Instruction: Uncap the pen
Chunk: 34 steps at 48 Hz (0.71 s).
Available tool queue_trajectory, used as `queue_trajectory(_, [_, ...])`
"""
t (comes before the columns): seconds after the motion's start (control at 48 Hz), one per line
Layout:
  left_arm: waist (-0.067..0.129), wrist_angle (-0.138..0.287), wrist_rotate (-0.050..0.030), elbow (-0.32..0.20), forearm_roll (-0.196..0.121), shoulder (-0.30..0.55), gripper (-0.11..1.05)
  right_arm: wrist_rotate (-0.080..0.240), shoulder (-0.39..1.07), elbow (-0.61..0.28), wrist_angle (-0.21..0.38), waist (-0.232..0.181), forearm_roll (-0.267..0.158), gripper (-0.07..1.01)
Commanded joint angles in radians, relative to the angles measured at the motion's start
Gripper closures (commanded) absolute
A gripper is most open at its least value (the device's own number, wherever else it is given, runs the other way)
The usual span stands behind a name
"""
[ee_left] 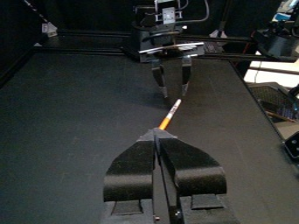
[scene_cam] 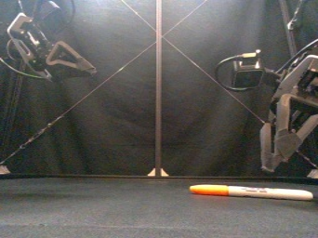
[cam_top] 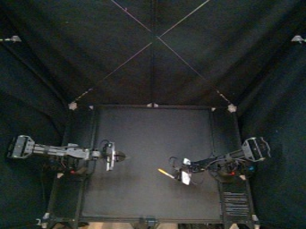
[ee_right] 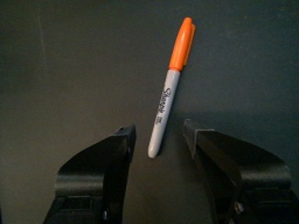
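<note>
Pen [ee_right: 170,87] lay flat on the table [cam_top: 131,134], right of centre near the front. It looked light, stiff, smooth and likely to roll, so you would best pinch the white barrel [ee_right: 160,114] and the orange cap [ee_right: 183,39] separately. Your right gripper [ee_right: 155,131] hung just above the barrel end with jaws wide and not touching; your left gripper [ee_left: 159,133] hovered well apart, jaws pressed together on nothing.

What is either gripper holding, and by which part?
Nothing is held: the orange-capped marker lies on the table below the open right gripper; the left gripper is shut, empty.
</note>
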Motion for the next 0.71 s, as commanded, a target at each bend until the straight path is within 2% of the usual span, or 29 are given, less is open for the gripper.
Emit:
queue_trajectory(0.021, [-0.002, -0.009, 0.0015, -0.028, 0.003, 0.014, 0.45, 0.000, 0.017, -0.044, 0.008, 0.003, 0.005, 0.11])
queue_trajectory(0.271, [0.000, -0.009, 0.0015, -0.031, 0.002, 0.044, 0.34, 0.000, 0.074, -0.089, 0.049, -0.002, 0.000, 0.11])
queue_trajectory(0.708, [0.006, -0.009, 0.0015, -0.031, 0.002, 0.049, 0.33, 0.000, 0.167, -0.120, 0.061, -0.002, 0.000, 0.12])
